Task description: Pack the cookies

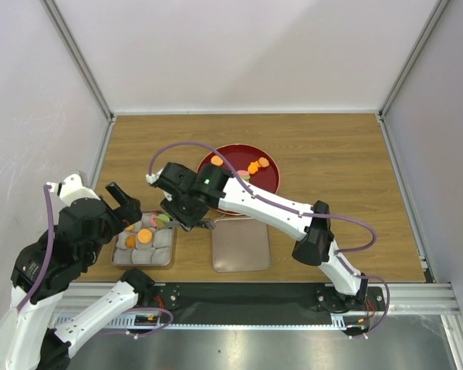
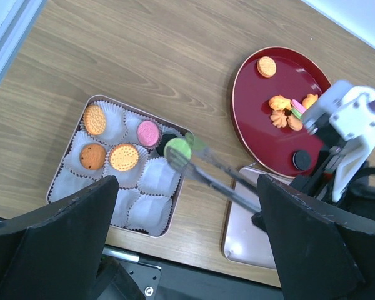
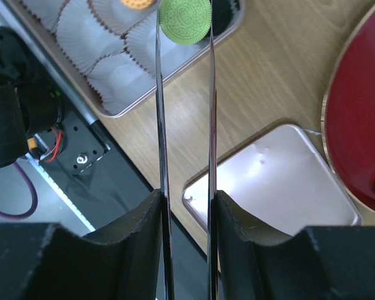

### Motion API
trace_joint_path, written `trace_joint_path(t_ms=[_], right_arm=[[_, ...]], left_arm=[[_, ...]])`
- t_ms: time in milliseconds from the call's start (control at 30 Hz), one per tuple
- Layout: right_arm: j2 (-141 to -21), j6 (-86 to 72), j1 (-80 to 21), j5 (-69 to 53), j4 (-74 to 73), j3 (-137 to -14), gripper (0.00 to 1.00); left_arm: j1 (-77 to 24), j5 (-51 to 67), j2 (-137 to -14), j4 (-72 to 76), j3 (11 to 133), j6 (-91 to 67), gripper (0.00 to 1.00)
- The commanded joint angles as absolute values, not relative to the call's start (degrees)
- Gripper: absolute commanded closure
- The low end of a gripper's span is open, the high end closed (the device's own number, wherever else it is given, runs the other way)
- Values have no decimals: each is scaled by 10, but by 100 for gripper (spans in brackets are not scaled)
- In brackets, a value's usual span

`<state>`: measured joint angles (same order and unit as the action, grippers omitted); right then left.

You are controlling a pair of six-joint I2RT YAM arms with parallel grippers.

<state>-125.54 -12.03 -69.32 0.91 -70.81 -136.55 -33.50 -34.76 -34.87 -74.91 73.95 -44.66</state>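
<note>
My right gripper (image 3: 186,201) is shut on a pair of metal tongs (image 3: 161,125), and the tong tips pinch a green cookie (image 3: 185,20). That green cookie (image 2: 177,149) hangs over the right edge of the paper-lined tin (image 2: 57,181), near a dark cookie (image 2: 167,140). The tin also holds orange cookies (image 2: 124,156) and a pink one (image 2: 148,132). More cookies (image 2: 286,111) lie on the red plate (image 2: 256,125). My left gripper (image 2: 184,209) stands wide open, holding nothing, high above the far left part of the tin (image 1: 167,250).
The pinkish metal lid (image 1: 241,245) lies flat right of the tin, in front of the red plate (image 1: 272,179). The right arm (image 1: 255,202) stretches across the plate and lid. Enclosure walls stand on the left, right and far sides.
</note>
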Motion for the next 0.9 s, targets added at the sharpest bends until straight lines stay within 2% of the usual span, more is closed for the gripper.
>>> trace_joint_path(t_ms=[0,300,867], right_arm=[[-1260,-100,-708,-11,-694,-1394,62],[-1279,-95,-722,-10,-699,-1393,60],[-1290,-94,-726,15,-700,-1393,46]], left_arm=[[-331,-349,-349,-758,751,-456,0],[-330,-344,-339,-760,742,-457,0],[-330,-338,-330,-762,730,-457,0]])
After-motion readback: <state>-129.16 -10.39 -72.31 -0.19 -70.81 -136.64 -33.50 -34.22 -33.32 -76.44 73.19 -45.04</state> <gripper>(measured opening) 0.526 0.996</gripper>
